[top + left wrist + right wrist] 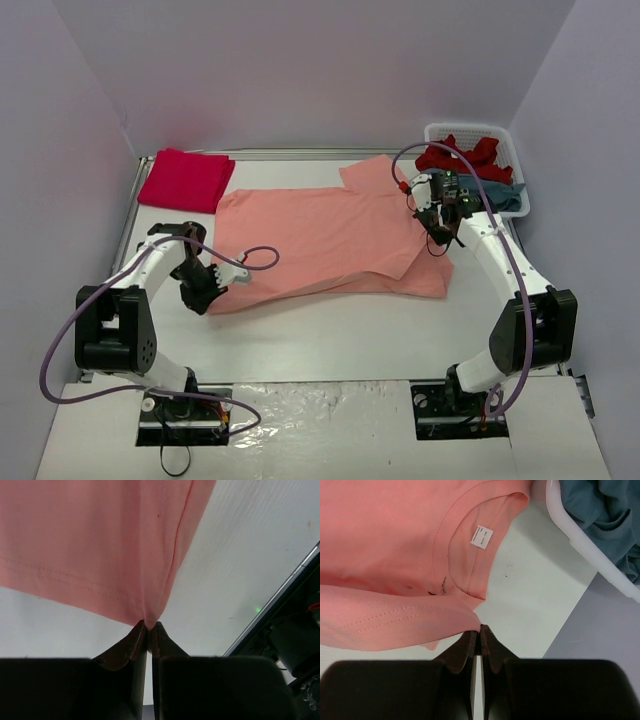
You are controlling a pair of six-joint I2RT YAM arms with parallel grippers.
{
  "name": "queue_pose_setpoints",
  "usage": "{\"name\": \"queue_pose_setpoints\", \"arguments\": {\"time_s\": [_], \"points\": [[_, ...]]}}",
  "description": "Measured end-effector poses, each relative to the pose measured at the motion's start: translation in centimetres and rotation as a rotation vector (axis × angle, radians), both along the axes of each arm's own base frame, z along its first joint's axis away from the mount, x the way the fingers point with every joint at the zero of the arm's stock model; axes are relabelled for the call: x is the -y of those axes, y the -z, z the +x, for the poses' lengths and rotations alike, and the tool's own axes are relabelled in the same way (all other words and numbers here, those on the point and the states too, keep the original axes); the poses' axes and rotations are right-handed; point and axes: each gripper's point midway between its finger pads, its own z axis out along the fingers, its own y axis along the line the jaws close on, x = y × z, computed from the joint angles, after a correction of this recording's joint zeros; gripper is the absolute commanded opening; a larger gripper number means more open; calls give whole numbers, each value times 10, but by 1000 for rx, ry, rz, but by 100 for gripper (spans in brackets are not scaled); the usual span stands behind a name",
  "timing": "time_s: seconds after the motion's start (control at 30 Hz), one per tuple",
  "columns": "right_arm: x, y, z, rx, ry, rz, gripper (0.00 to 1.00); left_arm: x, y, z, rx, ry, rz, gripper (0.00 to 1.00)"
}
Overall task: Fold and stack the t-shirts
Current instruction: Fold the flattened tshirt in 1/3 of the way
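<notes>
The salmon-orange t-shirt (330, 240) lies spread across the middle of the table, its right part folded over. My left gripper (213, 287) is shut on its near-left hem corner; in the left wrist view (149, 626) the cloth (100, 545) is pinched between the fingertips. My right gripper (433, 222) is shut on a hemmed edge of the shirt by the collar; the right wrist view (480, 629) shows that edge (395, 622) in the jaws, and the neckline with a white label (481, 536). A crimson red t-shirt (185, 178) lies folded at the far left.
A white slotted basket (478, 131) stands at the far right and holds a crumpled red shirt (460, 157) and a teal-blue shirt (500, 193). Its rim (580, 545) and the teal cloth (605, 510) show close to my right gripper. Walls enclose the table on three sides.
</notes>
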Motion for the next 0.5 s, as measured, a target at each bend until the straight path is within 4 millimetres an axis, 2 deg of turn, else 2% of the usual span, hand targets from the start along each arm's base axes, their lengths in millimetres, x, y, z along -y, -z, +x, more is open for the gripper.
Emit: {"name": "queue_pose_setpoints", "arguments": {"time_s": [0.2, 0.5], "points": [[-1, 1, 0, -2, 7, 11, 0, 0, 5, -7, -55, 32, -9, 17], [-2, 2, 0, -5, 16, 16, 0, 1, 1, -15, -78, 53, -17, 20]]}}
